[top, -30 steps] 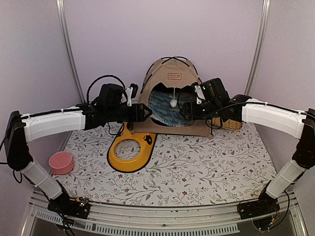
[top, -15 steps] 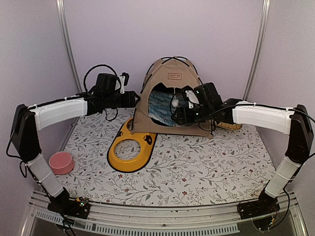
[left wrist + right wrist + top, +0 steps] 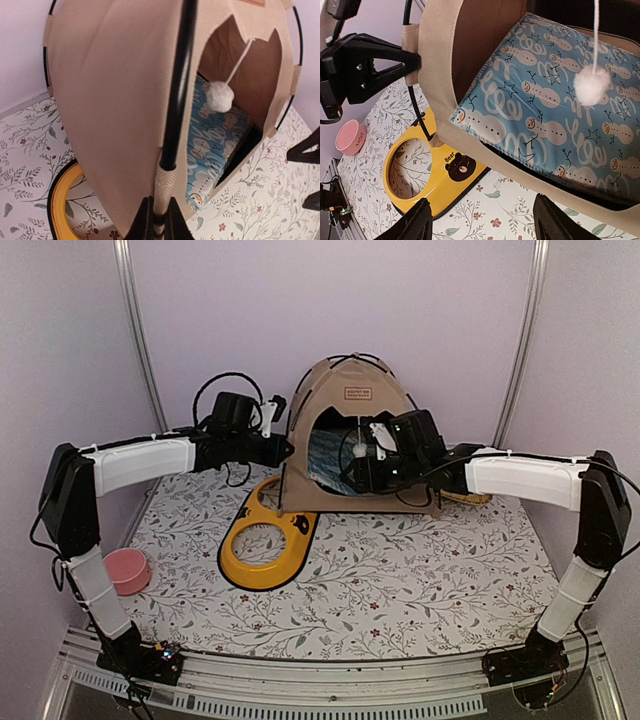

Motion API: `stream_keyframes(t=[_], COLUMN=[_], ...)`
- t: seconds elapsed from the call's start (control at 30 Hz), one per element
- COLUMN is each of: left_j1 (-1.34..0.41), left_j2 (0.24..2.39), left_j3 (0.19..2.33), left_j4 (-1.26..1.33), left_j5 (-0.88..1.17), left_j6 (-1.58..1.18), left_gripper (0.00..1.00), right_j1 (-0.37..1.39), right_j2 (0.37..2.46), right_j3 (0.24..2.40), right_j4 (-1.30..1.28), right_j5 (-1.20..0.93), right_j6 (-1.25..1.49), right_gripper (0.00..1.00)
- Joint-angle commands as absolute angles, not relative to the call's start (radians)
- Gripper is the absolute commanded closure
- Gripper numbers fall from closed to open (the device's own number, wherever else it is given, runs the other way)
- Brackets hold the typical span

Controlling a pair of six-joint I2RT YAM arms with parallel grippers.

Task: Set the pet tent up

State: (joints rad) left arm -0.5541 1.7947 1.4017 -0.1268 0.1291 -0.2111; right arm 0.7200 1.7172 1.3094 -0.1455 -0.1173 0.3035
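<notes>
Pet tent upright at far centre of counter, blue mat inside. Left gripper: jaws clamped on its left black pole. Right gripper: jaws apart, before the entrance. Yellow tray at its near-left corner.

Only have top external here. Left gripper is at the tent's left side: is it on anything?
Observer: Yes. The left wrist view shows the left gripper shut on the black pole of the pet tent, at the pole's pale ribbed lower end.
Operator: Right gripper holding anything?
Observer: No. The right wrist view shows the right gripper open, nothing between its fingers, facing the tent's doorway.
Operator: Mat fully inside?
Observer: Not quite. The snowman mat has its front corner resting on the doorway's lower lip.
</notes>
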Motion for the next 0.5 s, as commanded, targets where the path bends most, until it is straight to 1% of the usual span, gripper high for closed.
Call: stream_keyframes(t=[0.0,0.13,0.33,0.47], left_j1=[-0.606,-0.624,-0.635,-0.64], left_j2=[1.706,1.61,1.523,1.484], left_j3=[1.367,1.282,1.168,1.126], left_j4=[-0.154,-0.151,-0.141,-0.131], left_j5=[0.177,0.2,0.264,0.303], left_j6=[-0.186,-0.188,-0.202,-0.199], left_gripper=[1.0,1.0,1.0,1.0], right_j1=[0.729,0.73,0.745,0.761], right_j2=[1.774,1.819,1.901,1.972], right_j3=[1.338,1.352,1.39,1.428], right_j4=[-0.104,-0.094,-0.081,-0.079], right_j5=[-0.149,-0.156,-0.204,-0.225], right_j6=[0.268,0.268,0.283,0.285], right_gripper=[0.3,0.33,0.41,0.42])
